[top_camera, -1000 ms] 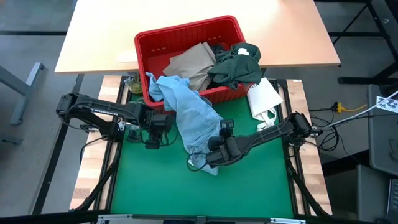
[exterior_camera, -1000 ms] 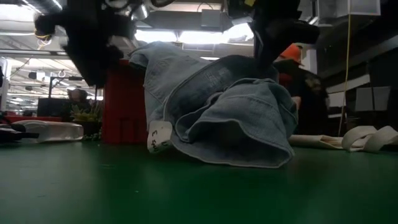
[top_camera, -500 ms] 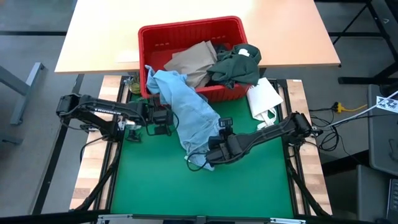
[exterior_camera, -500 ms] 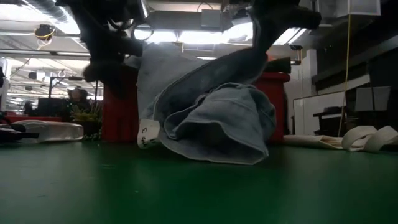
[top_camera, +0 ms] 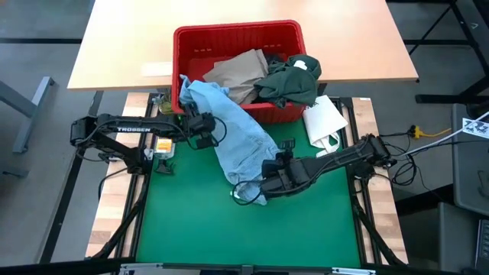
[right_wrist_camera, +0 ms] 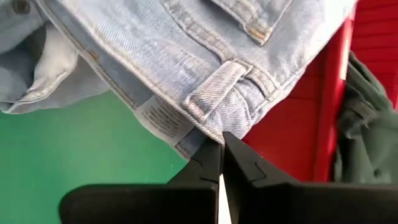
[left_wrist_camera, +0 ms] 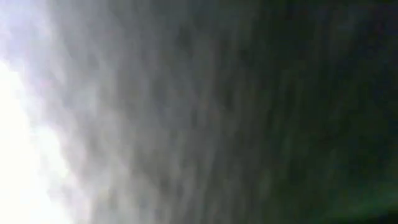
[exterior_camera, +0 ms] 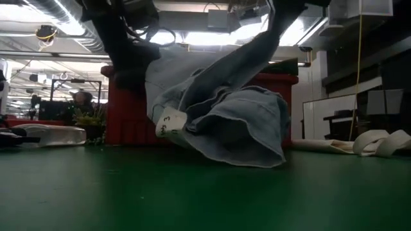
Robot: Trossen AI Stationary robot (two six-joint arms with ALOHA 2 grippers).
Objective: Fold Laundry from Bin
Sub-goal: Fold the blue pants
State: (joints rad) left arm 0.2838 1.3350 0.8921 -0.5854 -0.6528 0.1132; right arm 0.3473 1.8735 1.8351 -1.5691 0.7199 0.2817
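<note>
Over green mat | both tools clamped on light blue garment (top_camera: 238, 141) | arm reads TROSSEN (white)

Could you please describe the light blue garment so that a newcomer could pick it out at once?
Find the red bin at the far edge of the green mat. The light blue denim garment spills over the bin's near rim onto the mat. Unlike the tan trousers and dark green garment inside, it hangs out.

You see light blue jeans (top_camera: 238, 141) of woven denim with stitched seams, matt. The bin (top_camera: 229, 36) is glossy red ribbed plastic. A matt green mat (top_camera: 199, 221) covers the tabletop (top_camera: 107, 221), whose edges show pale wood grain.
</note>
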